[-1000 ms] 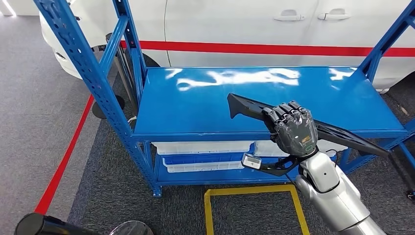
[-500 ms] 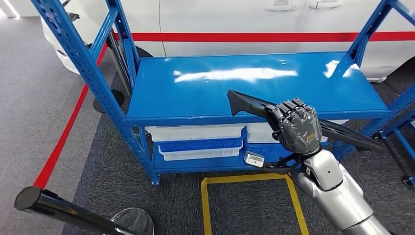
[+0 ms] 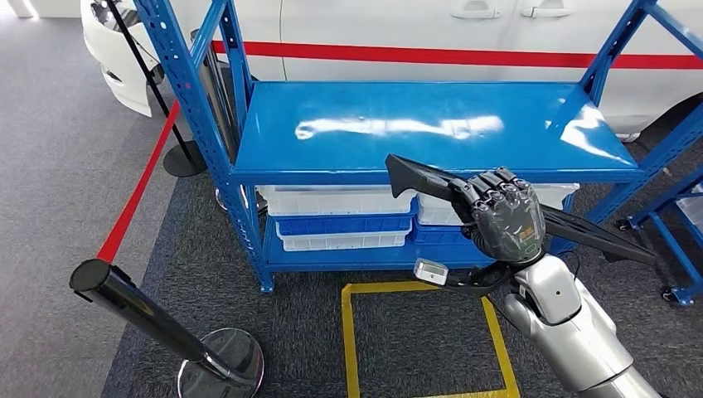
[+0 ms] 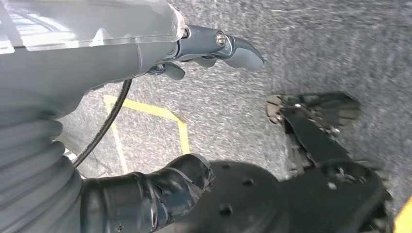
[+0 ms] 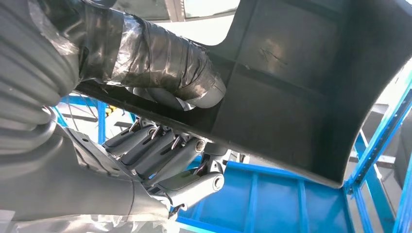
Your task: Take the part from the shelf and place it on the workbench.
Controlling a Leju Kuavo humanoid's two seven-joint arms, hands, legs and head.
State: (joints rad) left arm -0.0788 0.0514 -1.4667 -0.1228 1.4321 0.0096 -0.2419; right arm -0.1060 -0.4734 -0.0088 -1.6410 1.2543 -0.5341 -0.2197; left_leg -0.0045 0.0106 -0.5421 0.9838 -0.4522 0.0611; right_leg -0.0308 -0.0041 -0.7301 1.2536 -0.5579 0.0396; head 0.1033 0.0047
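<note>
Right robot hand [image 3: 503, 217] grips the black part [image 3: 431, 178], carrying stage; next it needs setting on the counter. Left robot hand [image 4: 209, 48] hangs empty, fingers apart.

Bare blue shelf top [image 3: 431, 124] ahead, open from the front; hemmed by blue uprights [image 3: 191, 99] at both ends, car [image 3: 497, 33] behind.

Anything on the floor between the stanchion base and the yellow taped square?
No, bare dark carpet in the head view, between the chrome stanchion base and the yellow square's near edge.
</note>
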